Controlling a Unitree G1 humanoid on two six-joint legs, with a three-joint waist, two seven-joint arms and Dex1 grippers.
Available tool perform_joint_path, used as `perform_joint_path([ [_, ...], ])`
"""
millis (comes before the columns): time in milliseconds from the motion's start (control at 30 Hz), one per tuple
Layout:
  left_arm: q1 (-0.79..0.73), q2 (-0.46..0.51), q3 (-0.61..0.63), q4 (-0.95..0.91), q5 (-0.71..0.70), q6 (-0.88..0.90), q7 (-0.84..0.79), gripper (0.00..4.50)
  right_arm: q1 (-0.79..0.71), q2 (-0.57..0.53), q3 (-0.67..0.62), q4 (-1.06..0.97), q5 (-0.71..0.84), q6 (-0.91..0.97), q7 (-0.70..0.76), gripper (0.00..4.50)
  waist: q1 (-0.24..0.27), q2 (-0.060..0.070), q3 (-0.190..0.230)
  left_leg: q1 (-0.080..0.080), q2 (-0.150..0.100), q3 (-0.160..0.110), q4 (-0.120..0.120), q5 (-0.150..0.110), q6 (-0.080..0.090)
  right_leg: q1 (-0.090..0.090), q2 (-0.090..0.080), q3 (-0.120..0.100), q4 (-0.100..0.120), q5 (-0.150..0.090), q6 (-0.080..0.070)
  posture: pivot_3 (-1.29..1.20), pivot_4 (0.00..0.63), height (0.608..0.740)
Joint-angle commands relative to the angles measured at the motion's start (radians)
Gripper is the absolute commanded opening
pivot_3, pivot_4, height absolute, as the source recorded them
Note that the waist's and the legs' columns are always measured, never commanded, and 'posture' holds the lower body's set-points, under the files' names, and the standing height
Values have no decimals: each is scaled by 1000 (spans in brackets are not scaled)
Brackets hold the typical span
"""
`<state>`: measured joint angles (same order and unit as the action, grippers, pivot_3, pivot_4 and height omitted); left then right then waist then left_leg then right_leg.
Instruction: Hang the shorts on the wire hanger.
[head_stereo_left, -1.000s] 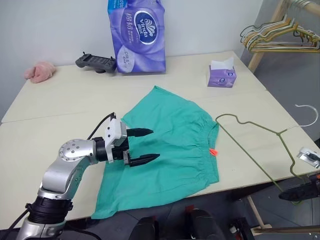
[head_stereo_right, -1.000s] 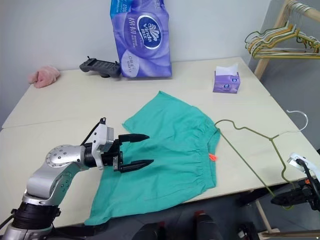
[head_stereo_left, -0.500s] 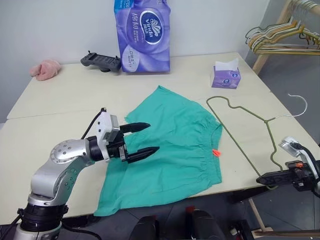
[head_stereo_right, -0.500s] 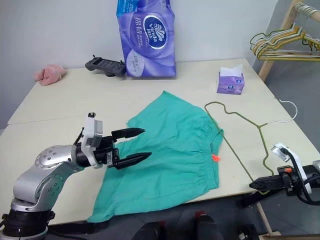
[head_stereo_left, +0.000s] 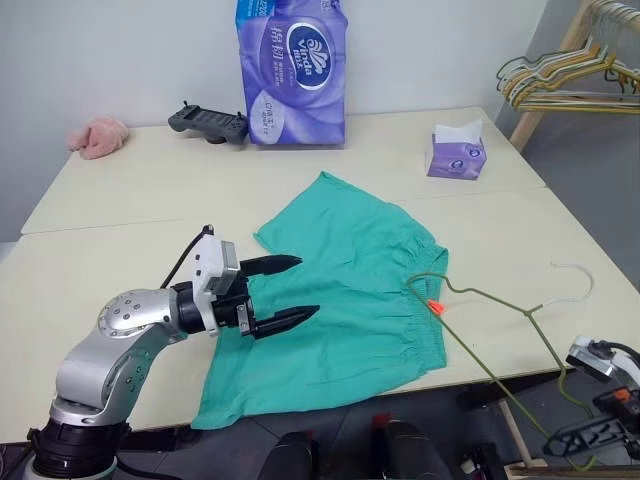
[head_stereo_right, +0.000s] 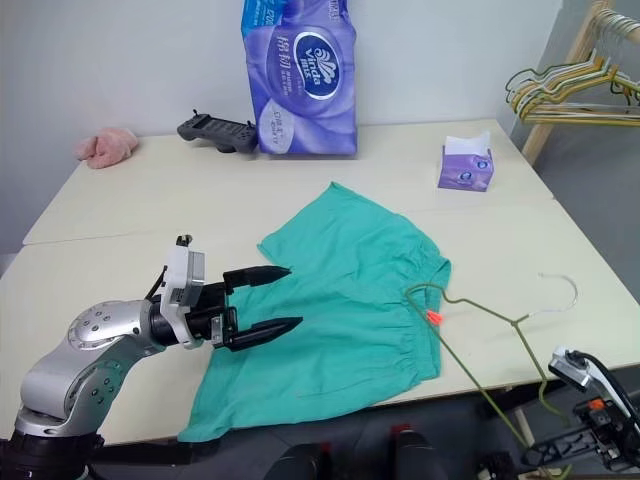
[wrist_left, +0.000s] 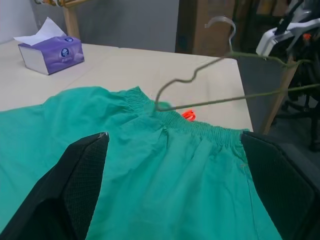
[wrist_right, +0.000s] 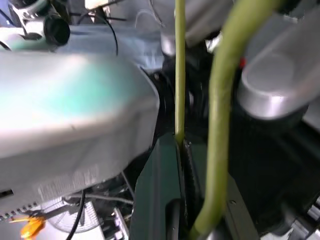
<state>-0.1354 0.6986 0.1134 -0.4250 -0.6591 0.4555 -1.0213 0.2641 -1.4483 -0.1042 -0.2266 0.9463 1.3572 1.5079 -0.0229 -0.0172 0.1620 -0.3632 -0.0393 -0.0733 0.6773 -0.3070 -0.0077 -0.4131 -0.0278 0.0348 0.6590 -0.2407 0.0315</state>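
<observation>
- Since a second earlier, the wire hanger (head_stereo_left: 505, 325) had swung toward the shorts (head_stereo_left: 345, 295): its far corner, which had sat just beside the waistband, now lay over the gathered waistband next to the small orange-red tag (head_stereo_left: 435, 307).
- The right hand (head_stereo_left: 585, 440) had moved farther out off the bench's near edge, past the waistband side of the shorts, fingers clamped tight on the hanger's wire near its lower corner.
- The hanger's pale hook (head_stereo_left: 570, 278) pointed away from the shorts, over bare bench (head_stereo_left: 130, 210).
- The shorts lay spread flat on the bench, one leg hem hanging a little over the near edge.
- The left hand (head_stereo_left: 290, 292) hovered over the shorts on the side away from the waistband, fingers spread wide, holding nothing.
- Beyond the shorts stood a purple tissue pack (head_stereo_left: 295, 60) and a small tissue box (head_stereo_left: 455, 155).
</observation>
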Motion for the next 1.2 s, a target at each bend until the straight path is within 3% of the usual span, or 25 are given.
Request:
perform_joint_path([
  [33,11,5,16,-43,-20,-10,-1,4471,-6,-11,-31,-4,37,-10,57,0,0,0,0,0,0,0,0,0,0,0,0,0,0,0,0,-21,153,740],
  [733,1,12,21,-42,-29,-9,-18,4471,131,-13,-53,104,-28,-125,63,0,2,-1,1,0,0,-1,0,0,0,2,0,-1,-2,-1,1,-29,165,740],
  [1200,-17,17,15,-30,-25,-8,-20,4471,106,-5,-54,77,0,-109,37,0,2,-1,3,0,0,-1,0,0,0,2,0,-1,-3,-1,1,-33,167,740],
])
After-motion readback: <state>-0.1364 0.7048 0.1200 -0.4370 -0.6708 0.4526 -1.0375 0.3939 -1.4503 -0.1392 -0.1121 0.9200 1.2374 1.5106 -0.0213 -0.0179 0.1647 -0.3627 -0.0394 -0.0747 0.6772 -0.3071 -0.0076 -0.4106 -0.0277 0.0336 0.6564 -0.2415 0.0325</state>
